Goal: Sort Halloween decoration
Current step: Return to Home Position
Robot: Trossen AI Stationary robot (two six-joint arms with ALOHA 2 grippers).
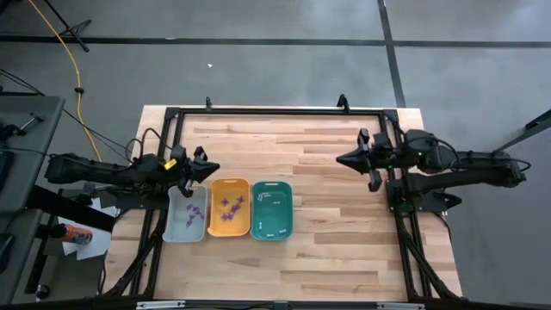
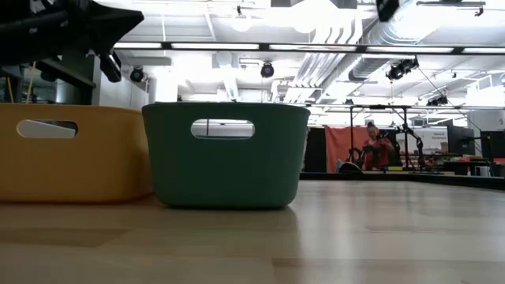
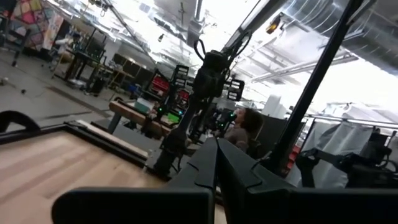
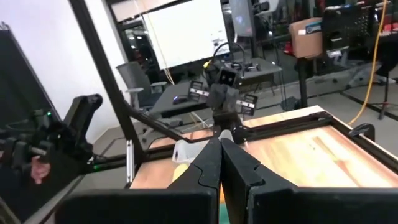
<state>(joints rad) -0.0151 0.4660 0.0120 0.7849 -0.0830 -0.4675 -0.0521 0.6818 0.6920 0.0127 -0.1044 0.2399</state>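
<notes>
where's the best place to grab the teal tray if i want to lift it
Probably the teal tray's short end wall, at the handle slot: it stands upright and open-topped, so come straight down with one claw finger inside, one outside the thin rim.

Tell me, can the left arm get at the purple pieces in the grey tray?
Probably yes. The left gripper, shut, hangs close by the grey tray, which is open on top; nothing covers the purple pieces. It would have to open first. The right gripper waits across the table.
</notes>
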